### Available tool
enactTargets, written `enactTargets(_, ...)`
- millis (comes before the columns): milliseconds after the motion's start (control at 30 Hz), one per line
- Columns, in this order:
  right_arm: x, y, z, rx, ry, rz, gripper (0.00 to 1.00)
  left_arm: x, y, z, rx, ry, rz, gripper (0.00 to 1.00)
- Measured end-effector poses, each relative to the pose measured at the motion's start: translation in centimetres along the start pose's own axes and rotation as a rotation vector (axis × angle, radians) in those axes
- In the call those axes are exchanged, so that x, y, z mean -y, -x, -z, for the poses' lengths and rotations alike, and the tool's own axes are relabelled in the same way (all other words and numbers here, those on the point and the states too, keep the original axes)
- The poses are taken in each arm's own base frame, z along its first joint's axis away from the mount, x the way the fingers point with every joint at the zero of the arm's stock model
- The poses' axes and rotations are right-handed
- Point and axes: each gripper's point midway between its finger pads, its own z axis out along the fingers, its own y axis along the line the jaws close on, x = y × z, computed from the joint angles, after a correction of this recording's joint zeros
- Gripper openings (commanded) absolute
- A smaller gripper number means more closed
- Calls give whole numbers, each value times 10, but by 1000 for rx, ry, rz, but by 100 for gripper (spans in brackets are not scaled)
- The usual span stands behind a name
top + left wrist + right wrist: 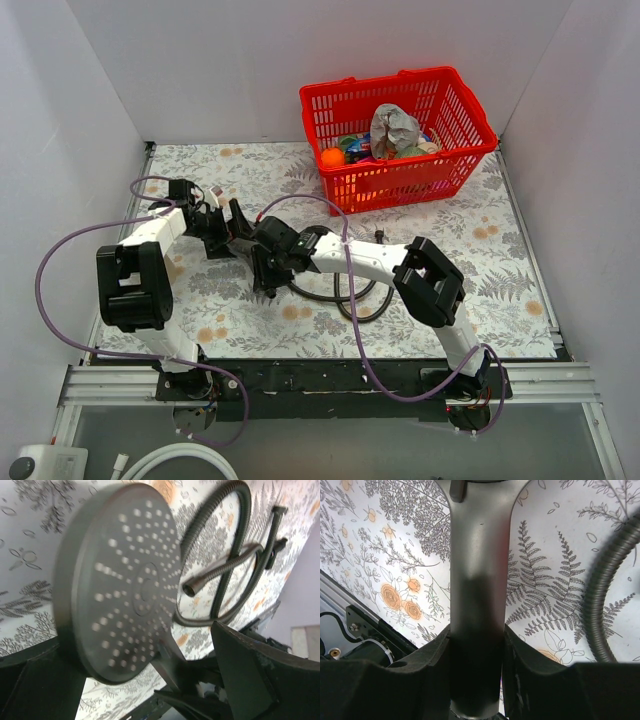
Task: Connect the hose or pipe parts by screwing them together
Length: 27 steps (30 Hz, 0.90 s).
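My right gripper [476, 645] is shut on the straight handle of the grey shower head [475, 570], which stands upright between its fingers. The head's round perforated disc [120, 580] fills the left wrist view, blurred, close to the left finger. My left gripper [142, 650] is open wide around it, with a gap to the right finger [250, 670]. The black flexible hose [225, 555] lies looped on the table beyond, its open metal end [190, 587] free. In the top view both grippers [222, 225] [268, 262] meet left of centre, and the hose [345, 295] lies under the right arm.
A red basket [455, 95] with an orange ball and a crumpled grey bag stands at the back right. Purple cables [345, 270] arc over both arms. A white corrugated hose [170, 460] lies below the table's near edge. White walls enclose three sides.
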Motion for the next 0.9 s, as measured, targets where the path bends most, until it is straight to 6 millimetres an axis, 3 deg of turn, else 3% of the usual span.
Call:
enactTargets(67,1,3,1,4,0,-4,1,-3,4,-4,16,15,10,98)
enactTargets(167,1,6,1,11,6,-11,1,-5,13,-5,57,32,22,88)
enactTargets(200,0,6,1,9,8,-16,1,-6,15,-5,62,33,25,78)
enactTargets(333,-4,8,2,3,33,-32,1,-4,21,-6,101,23,48,56)
enactTargets(500,-19,18,7,17,84,-56,1,4,32,-3,147,-19,59,47)
enactTargets(633,-31,30,14,38,120,-65,1,11,37,-2,163,-57,62,21)
enactTargets(667,-34,31,16,33,129,-75,19,14,38,-1,162,-77,66,14)
enactTargets(733,-35,30,16,23,138,-80,41,21,40,2,168,-109,58,11)
enactTargets(767,-35,29,16,19,142,-75,59,22,41,2,170,-114,53,7)
enactTargets(833,-35,30,17,13,151,-47,68,23,41,3,171,-119,58,4)
enactTargets(900,-39,32,18,28,177,24,70,25,40,4,164,-133,60,1)
